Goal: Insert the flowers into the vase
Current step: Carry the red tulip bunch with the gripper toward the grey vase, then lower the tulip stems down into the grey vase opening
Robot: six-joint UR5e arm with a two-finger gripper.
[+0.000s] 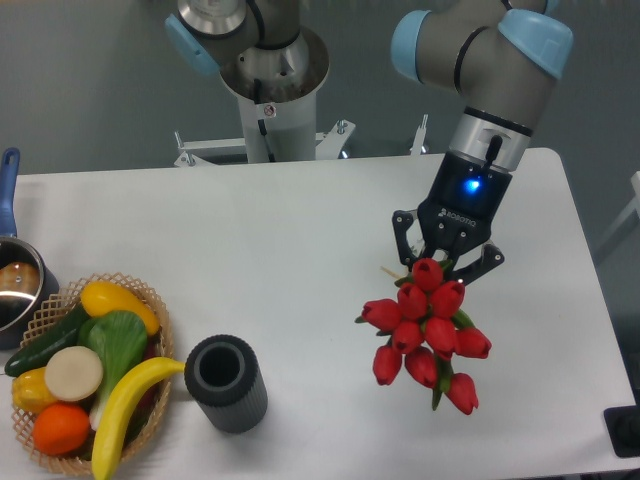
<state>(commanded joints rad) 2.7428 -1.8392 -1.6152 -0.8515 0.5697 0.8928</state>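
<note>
the pincer (443, 262) hangs over the right half of the white table (300, 250), its two dark fingers clamped on the stem end of the flowers (425, 330); the bunch is held clear of the table, red buds fanned out below and toward the camera, a few green leaves and one stem showing among them; the buds look smooth and plastic, plump and pointed, packed close together.

well to the left of the pincer and nearer the camera stands the vase (226, 383), upright on the table, a short dark grey cylinder with ribbed sides, a thick rim and a round open mouth; the stretch of table between the pincer and the vase is bare white and matte.

just beyond the vase, further left, sits a woven wicker basket (152, 300), its rim touching or nearly touching the vase; it holds a banana (125, 401) that curves out toward the vase, an orange (58, 427), a yellow pepper (118, 301), a dark cucumber (45, 342) and a pale round slice (73, 373); all look glossy and moulded.

at the far left edge, a metal pot (15, 290) with a blue handle is partly cut off; behind the pincer, at the back of the table, the arm's grey metal base (270, 70) rises from a bracket.
</note>
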